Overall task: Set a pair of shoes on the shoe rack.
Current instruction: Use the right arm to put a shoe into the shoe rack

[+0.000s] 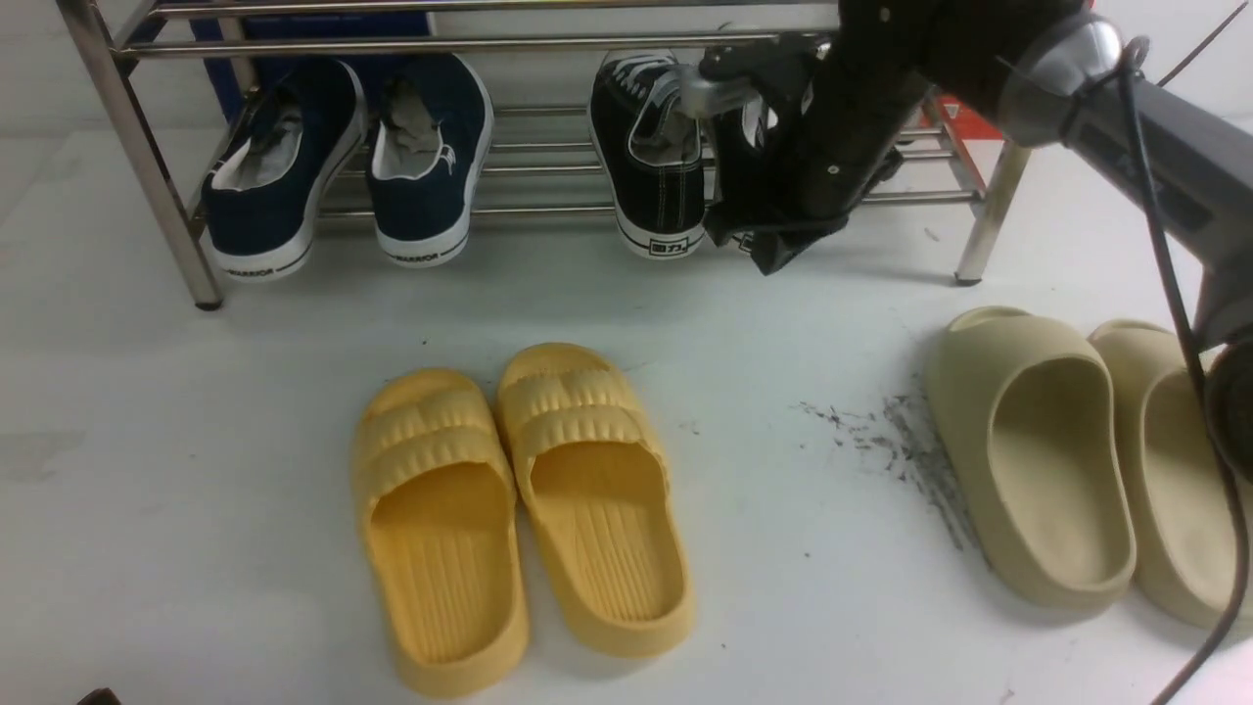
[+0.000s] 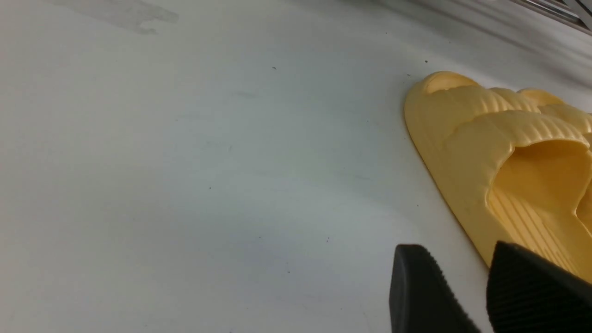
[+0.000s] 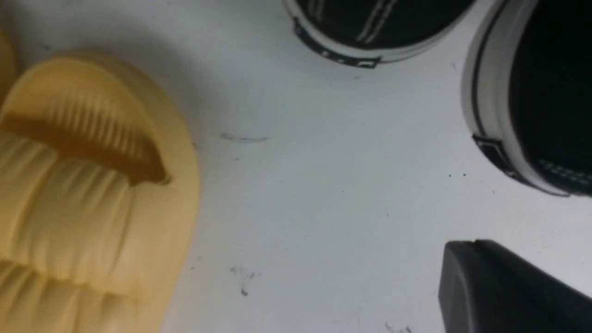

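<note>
— What lies nearest?
— The yellow slippers [image 1: 587, 431], side by side on the white floor [image 1: 196, 441], toes toward the rack [image 1: 440, 45].
— And the rack?
— It spans the far side, all silver bars and legs. The right arm [image 1: 1155, 147] reaches across to its lower tier from the right.
— What else is on the floor?
— The beige slippers [image 1: 1038, 460], at the right, well apart from the yellow pair.
— What sits on the lower tier?
— The navy shoes [image 1: 284, 166] at the left, heels outward. To their right one black sneaker [image 1: 651, 166] rests on the bars, its heel hanging out over the front. The second sneaker [image 3: 545, 92] is just beside it, mostly hidden behind the arm; whether it rests on the bars cannot be told.
— Is the right gripper [image 1: 773, 245] holding it?
— It hangs at that sneaker's heel. The wrist view shows both fingers shut together, apart from the heel, so it is not holding it.
— The left gripper [image 2: 462, 263]?
— Low over the floor near a yellow slipper, fingers slightly parted, holding nothing.
</note>
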Controlling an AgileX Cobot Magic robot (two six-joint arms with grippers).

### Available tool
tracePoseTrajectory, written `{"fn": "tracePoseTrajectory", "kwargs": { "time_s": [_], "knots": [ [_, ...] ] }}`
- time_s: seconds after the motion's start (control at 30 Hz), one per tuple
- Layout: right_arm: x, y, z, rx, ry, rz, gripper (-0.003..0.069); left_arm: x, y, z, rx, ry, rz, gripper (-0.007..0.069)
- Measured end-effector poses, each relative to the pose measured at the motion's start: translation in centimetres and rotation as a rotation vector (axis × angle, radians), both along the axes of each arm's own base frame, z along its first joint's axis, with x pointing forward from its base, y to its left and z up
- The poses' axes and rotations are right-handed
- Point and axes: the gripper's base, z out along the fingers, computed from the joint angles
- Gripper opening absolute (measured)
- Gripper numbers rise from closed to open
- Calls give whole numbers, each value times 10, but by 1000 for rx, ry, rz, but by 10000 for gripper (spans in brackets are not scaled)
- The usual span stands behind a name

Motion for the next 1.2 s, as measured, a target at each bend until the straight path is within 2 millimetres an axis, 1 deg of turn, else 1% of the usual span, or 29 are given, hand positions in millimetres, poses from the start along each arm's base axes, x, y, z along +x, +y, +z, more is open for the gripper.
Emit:
{"fn": "tracePoseTrajectory", "kwargs": {
  "time_s": [0.07, 0.1, 0.13, 0.17, 0.27, 0.6, 0.73, 0.83, 1.0, 1.2],
  "knots": [
    [7, -1, -16, 4, 14, -15, -2, 0, 0, 0, 0, 0, 0, 238],
    [8, 0, -20, 7, 15, -18, -2, 0, 0, 0, 0, 0, 0, 238],
    [9, -1, -21, 9, 13, -20, -2, 0, 0, 0, 0, 0, 0, 238],
    [12, 0, -27, 16, 8, -25, -2, 0, 0, 0, 0, 0, 0, 238],
    [17, -3, -28, 37, -17, -52, 1, 0, 0, 0, 0, 0, 0, 238],
    [21, -11, -28, 41, -22, -85, 8, 0, 0, 0, 0, 0, 0, 238],
    [21, -13, -24, 36, -32, -87, 8, 0, 0, 0, 0, 0, 0, 238],
    [22, -16, -18, 33, -47, -91, 12, 0, 0, 0, 0, 0, 0, 238],
    [23, -16, -1, 54, -98, -92, 14, 0, 0, 0, 0, 0, 0, 238],
    [23, -16, -1, 54, -102, -92, 17, 0, 0, 0, 0, 0, 0, 238]
  ]
}}
